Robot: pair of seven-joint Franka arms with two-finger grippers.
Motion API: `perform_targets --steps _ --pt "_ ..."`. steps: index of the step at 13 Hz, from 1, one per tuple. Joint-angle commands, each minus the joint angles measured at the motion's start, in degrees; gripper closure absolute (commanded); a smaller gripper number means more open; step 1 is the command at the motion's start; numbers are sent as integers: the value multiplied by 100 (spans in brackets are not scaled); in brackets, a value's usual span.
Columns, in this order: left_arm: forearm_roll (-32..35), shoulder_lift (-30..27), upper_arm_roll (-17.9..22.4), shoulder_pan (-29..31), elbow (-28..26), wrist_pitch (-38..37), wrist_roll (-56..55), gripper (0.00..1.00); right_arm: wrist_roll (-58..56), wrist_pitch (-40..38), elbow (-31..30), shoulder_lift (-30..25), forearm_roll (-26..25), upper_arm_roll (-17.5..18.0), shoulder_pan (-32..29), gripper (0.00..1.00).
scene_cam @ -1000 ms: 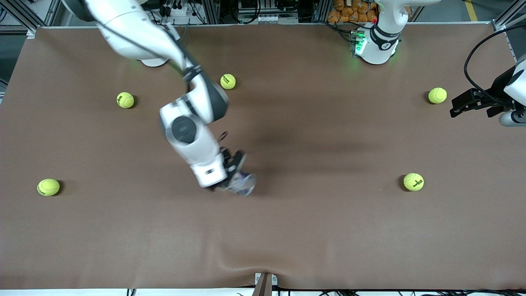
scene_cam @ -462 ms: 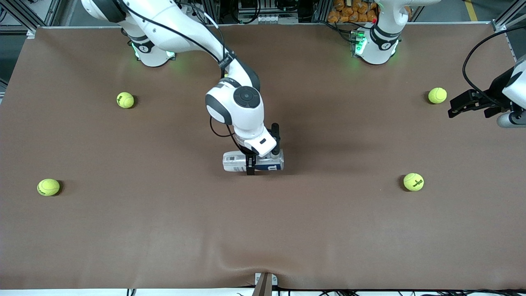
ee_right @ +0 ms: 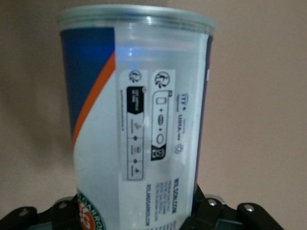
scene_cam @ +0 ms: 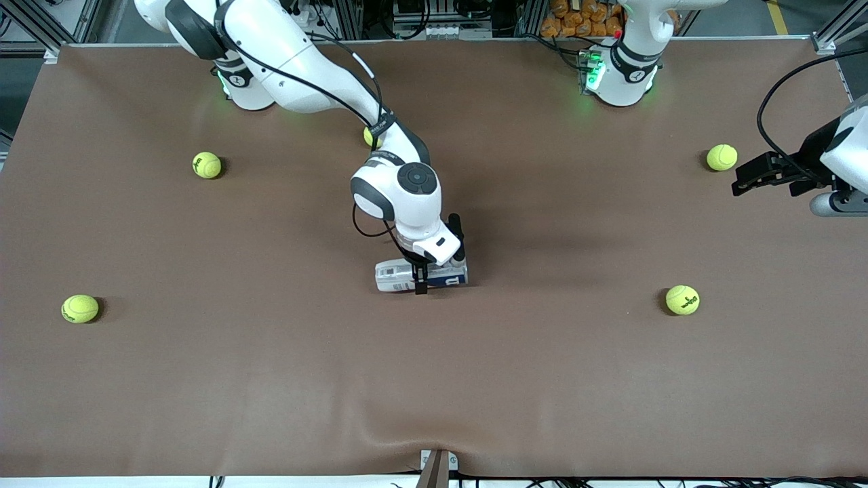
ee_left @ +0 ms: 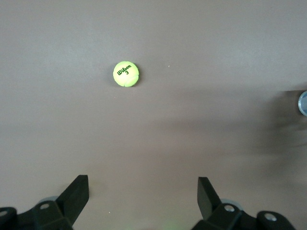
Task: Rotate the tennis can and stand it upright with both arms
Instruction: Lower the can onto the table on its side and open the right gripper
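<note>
I am looking at the brown table first, with the tennis can as my landmark near its middle. The right arm is reaching from its base down to the can, and the left arm is waiting out at its own end of the table.

The tennis can is lying on its side on the table, its length running between the two ends of the table. In the right wrist view the can is filling the frame, its clear wall showing a white, navy and orange label; I am seeing no balls inside the clear part that shows.

The right gripper is sitting over the can's middle, its fingers grasping the can on both sides.

The left gripper is hanging above the table well apart from the can, toward the left arm's end, its fingers spread wide with nothing between them.

Five tennis balls are lying around the can, all well apart from it: ball one and ball two toward the left arm's end, ball three and ball four toward the right arm's end, and ball five farther from the front camera, half hidden by the right arm.
</note>
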Motion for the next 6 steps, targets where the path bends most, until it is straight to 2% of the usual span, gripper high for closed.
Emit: perform_targets --steps 1,4,6 --pt "-104 9 -10 50 74 -96 185 0 -92 45 93 -54 -78 -34 -33 0" --pt "-104 18 -10 41 74 -113 185 0 -83 -69 41 -360 -52 -7 -6 0" --pt "-183 27 -10 41 74 -113 185 0 -83 -454 32 -659 1 37 37 0"
